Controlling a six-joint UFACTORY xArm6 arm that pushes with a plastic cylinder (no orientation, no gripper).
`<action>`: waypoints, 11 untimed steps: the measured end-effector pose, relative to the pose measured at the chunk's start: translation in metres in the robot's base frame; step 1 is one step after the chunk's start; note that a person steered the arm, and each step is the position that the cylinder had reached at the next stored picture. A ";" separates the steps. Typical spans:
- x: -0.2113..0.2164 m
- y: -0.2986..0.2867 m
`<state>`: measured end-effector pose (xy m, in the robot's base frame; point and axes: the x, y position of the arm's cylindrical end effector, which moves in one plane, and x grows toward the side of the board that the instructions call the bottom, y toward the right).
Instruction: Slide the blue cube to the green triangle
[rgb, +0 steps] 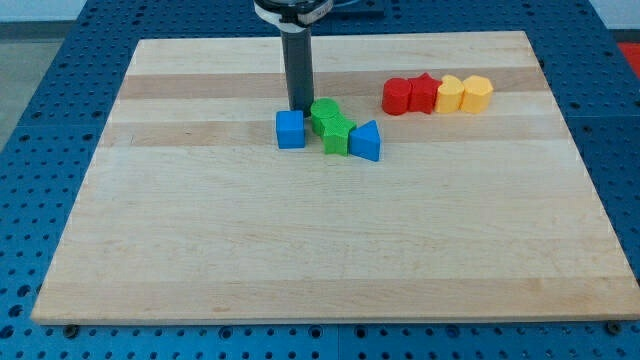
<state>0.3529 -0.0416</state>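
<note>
The blue cube (290, 129) sits near the board's upper middle. Just to its right lie two green blocks: one green block (324, 115) toward the view's top and a second green block (337, 137) below it; their exact shapes are hard to tell. A blue triangular block (366, 141) touches the lower green block on its right. My tip (298, 107) stands just above the blue cube's top right corner, to the left of the upper green block, close to both.
A row of blocks lies at the upper right: a red round block (397, 96), a red star (424, 94), a yellow block (450, 95) and a yellow hexagonal block (478, 94). The wooden board (320, 250) lies on a blue perforated table.
</note>
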 end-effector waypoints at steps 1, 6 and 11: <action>-0.002 -0.001; 0.012 -0.069; 0.025 -0.025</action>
